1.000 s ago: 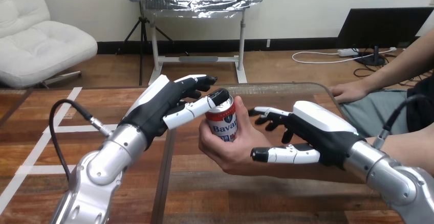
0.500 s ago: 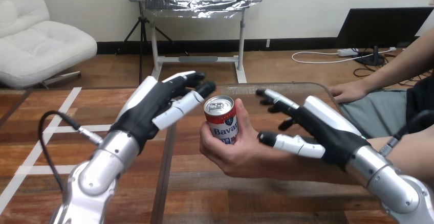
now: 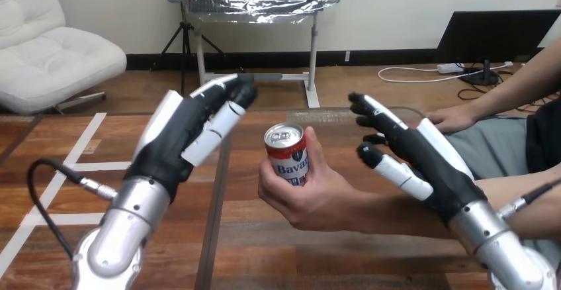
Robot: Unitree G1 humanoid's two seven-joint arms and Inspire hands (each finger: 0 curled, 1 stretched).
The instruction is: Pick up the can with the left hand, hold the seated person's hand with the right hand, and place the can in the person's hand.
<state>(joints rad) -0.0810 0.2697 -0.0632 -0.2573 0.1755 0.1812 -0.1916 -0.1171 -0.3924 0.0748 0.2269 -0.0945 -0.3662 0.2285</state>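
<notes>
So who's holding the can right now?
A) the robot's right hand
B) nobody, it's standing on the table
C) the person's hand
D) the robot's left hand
C: the person's hand is curled round the can, while the left hand and right hand are open and apart from it.

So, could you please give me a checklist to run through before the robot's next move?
1. can upright, gripped by the person's near hand: ok.
2. left hand open, apart from the can: ok.
3. right hand open, fingers off the person's near hand: ok.
4. right forearm clear of the person's forearm: cannot tell, they overlap in the view.
5. person's far hand resting at the table edge, clear of the right hand: cannot tell.
</notes>
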